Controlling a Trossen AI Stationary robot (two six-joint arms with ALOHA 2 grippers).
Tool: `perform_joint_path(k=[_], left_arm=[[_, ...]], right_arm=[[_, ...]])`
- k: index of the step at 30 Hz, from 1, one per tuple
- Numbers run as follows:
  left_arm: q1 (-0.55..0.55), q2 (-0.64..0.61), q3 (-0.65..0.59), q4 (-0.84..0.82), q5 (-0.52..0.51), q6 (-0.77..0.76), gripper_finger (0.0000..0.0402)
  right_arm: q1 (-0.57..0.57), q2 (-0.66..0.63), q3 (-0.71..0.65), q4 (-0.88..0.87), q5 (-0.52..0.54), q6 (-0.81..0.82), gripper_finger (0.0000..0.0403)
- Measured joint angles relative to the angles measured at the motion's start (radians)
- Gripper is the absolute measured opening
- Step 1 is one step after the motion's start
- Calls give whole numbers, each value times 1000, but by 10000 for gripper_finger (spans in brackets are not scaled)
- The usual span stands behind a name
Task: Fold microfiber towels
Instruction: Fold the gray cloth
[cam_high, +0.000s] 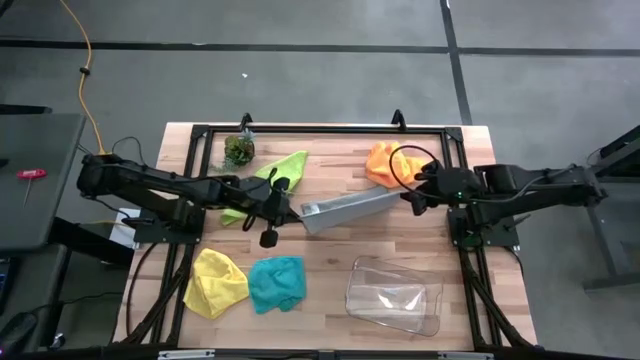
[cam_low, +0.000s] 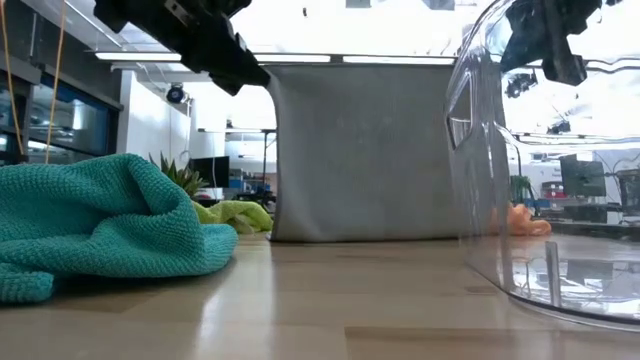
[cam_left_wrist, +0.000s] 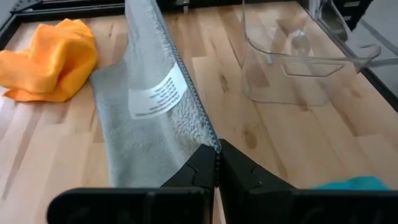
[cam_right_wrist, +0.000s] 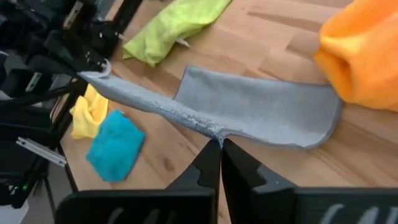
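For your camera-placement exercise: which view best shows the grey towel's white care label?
The left wrist view: the label lies plainly on the grey towel. The high view, low view and right wrist view show the towel, but no label.

From table height, the crumpled teal microfiber towel (cam_low: 100, 225) runs off the left edge and hides most of the spiky green leafy clump (cam_low: 180, 177) behind it. The clear plastic rectangular tray (cam_low: 520, 200) is cut by the right edge, and the orange cloth (cam_low: 525, 220) shows only as a smear through its wall. The print on the hanging grey towel's (cam_left_wrist: 149, 118) white label (cam_left_wrist: 158, 96) is too small to read.
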Motion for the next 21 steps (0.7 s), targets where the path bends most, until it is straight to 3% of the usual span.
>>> perform_joint_path(k=[8,15,21], left_arm=[[-116,70,-1,9,0,-158,0],[-232,206,0,149,-24,-304,0],[-249,280,0,212,-39,-378,0]], right_arm=[[37,57,0,-22,-138,61,0],[86,144,0,-143,-250,113,0],[95,232,0,-158,-307,129,0]])
